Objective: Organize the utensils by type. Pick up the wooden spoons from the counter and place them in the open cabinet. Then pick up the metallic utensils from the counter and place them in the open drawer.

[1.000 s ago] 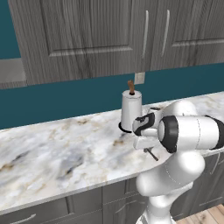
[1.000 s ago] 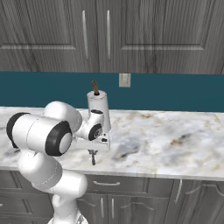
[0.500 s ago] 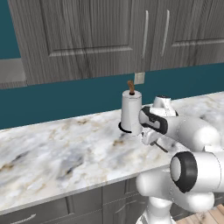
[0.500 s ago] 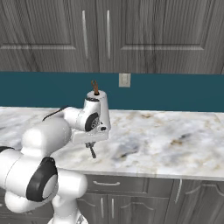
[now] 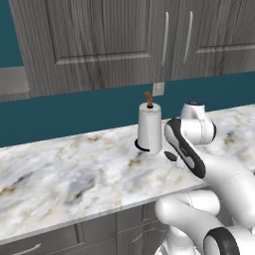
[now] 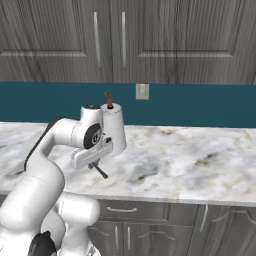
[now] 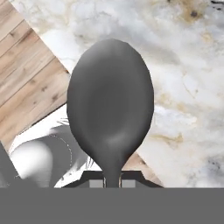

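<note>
Tool (image 6: 100, 169) clamped on a grey metal spoon (image 7: 110, 105), bowl pointing away from the hand, held above the marble desk (image 6: 200, 165), just beside the white paper-towel roll (image 6: 114, 129).

Kitchen: marble counter (image 5: 74, 174), dark grey wall cabinets (image 5: 99, 45), paper towel roll (image 5: 150, 129)

Glossy white rounded arm (image 6: 47, 165) — dark joint bands, dark fingertips
</note>
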